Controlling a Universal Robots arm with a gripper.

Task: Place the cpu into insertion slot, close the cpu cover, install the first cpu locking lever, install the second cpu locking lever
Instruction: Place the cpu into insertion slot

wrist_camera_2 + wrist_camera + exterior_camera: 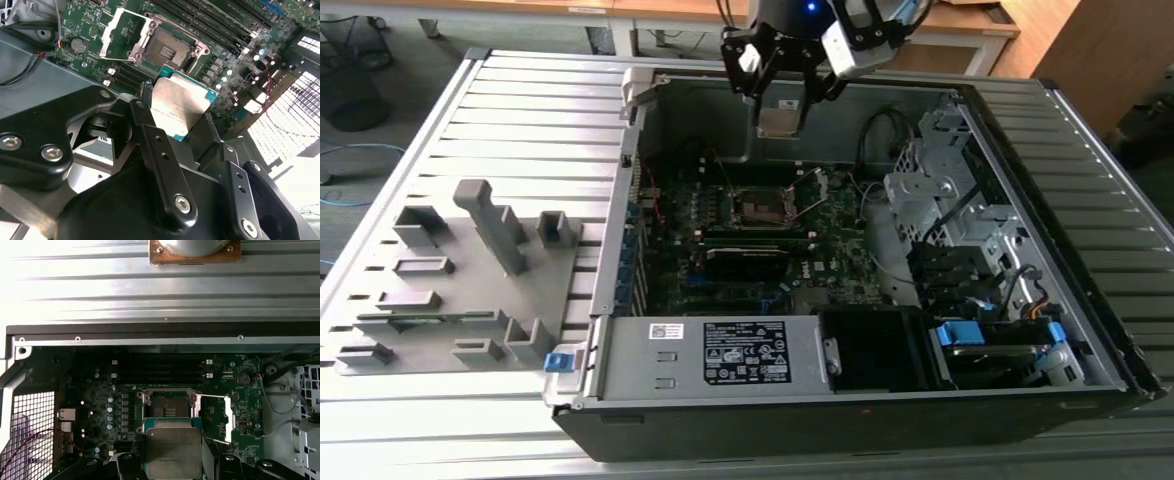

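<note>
Chip aloft: the gripper [781,102] clamps the cpu [180,107] between its fingers, silver top showing in both wrist views, over the open computer case [1067,330]. The insertion slot [162,50] lies bare on the motherboard [235,30] below, with the cpu cover [120,32] swung open beside it. Seating it well likely means squaring the chip's corners to the slot, keeping it level and lowering without force. The arm hangs near the case's far wall, fingers pointing down.

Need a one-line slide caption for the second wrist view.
Gripper holding the cpu over the motherboard, with empty socket and flipped-open cpu cover beyond.
</note>
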